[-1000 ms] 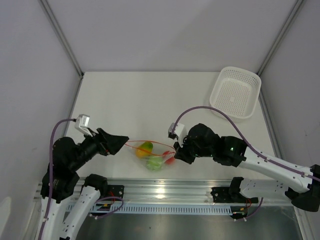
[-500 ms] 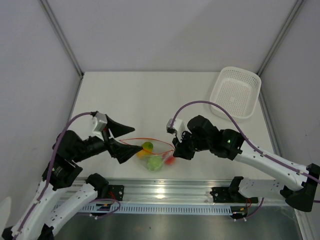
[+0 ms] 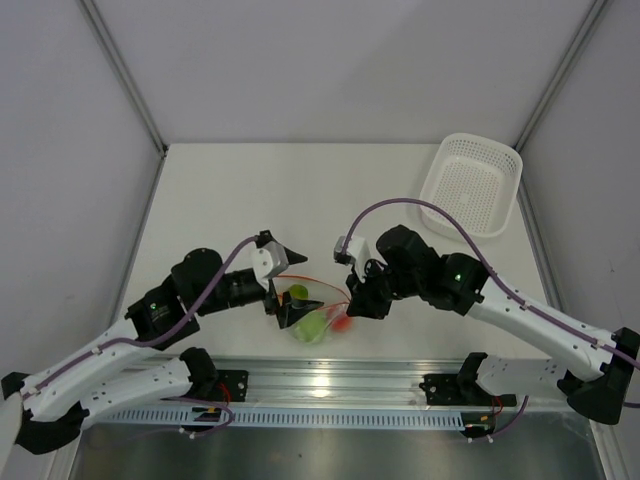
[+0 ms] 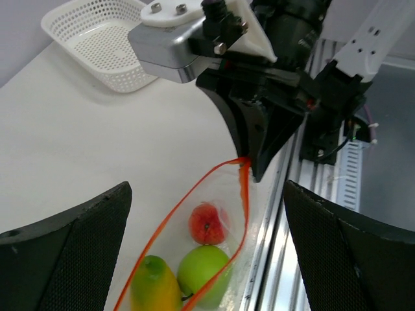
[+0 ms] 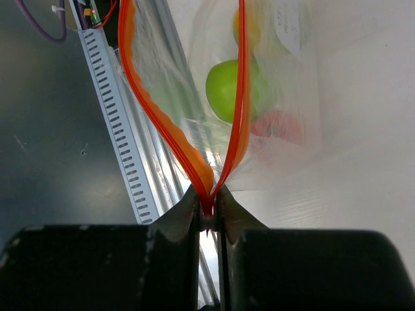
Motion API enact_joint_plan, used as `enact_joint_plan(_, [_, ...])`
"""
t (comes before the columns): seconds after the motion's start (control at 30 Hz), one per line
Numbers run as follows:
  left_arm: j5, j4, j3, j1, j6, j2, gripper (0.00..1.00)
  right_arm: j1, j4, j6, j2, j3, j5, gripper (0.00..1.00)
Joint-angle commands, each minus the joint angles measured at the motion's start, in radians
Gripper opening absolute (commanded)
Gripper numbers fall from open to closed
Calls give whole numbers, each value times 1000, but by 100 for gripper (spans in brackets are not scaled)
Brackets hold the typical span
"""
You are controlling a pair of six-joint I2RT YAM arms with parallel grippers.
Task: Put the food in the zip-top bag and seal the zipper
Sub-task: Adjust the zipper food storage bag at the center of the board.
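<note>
The right claw (image 5: 207, 217) pinches one end of the zipper (image 5: 241, 97), likely anchoring the bag (image 5: 295, 123) on the table (image 3: 300, 190); the left claw (image 3: 288, 282) hangs wide open over the other end, presumably to grab it; the food (image 4: 202, 275) sits inside; the mouth gapes unsealed.

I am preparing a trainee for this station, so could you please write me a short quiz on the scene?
1. True or false: the right gripper pinches one end of the zipper.
2. How many pieces of food lie inside the zip-top bag?
3. The left gripper is: A) open above the bag, B) shut on the bag, C) holding a fruit.
Key: 1 true; 2 three; 3 A.
</note>
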Motion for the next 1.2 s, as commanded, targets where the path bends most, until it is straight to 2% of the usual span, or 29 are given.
enact_joint_plan(0.0, [-82,56,32,-16,136,37,99,-13,-5,-18,-1,52,-51,0])
enact_joint_plan(0.37, [-107,30,12,-52,267,123,99,-57,-19,-17,-7,66,-143,0])
enact_joint_plan(0.9, [130,-4,5,-60,334,148,99,-65,-14,-17,19,66,-180,0])
enact_joint_plan(1.03, [116,-3,11,-65,305,166,99,-66,-11,-17,25,67,-175,0])
enact_joint_plan(1.17, [30,68,-12,-68,261,139,99,-66,-14,-15,27,66,-172,0])
